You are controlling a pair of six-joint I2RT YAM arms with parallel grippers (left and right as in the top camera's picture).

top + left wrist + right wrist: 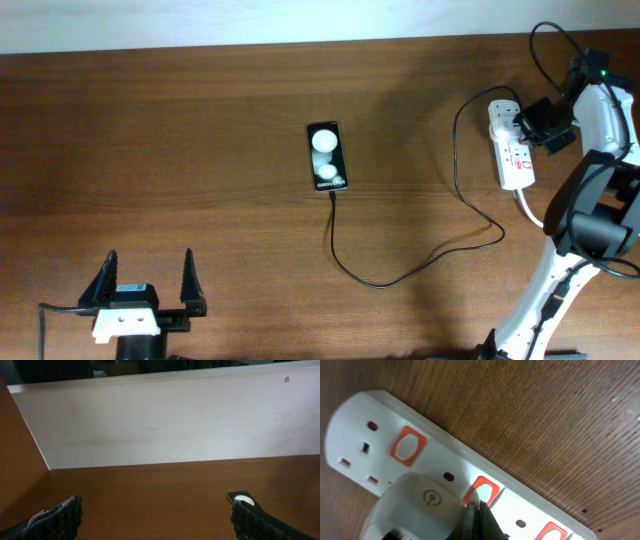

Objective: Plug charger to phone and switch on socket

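Note:
The black phone (327, 156) lies mid-table with two white blobs on its face; its top corner shows in the left wrist view (242, 498). The thin black charger cable (400, 276) runs from the phone's near end in a loop to the white adapter (501, 112) plugged in the power strip (516, 156) at the far right. In the right wrist view the adapter (415, 510) sits on the strip (440, 455). My right gripper (476, 505) is shut, its tips touching a red-framed switch (482, 492). My left gripper (148, 286) is open and empty at the front left.
The strip's thick white cord (530, 212) runs toward the right arm's base. A pale wall (165, 420) stands behind the table in the left wrist view. Another red switch (408, 446) shows beside an unused outlet.

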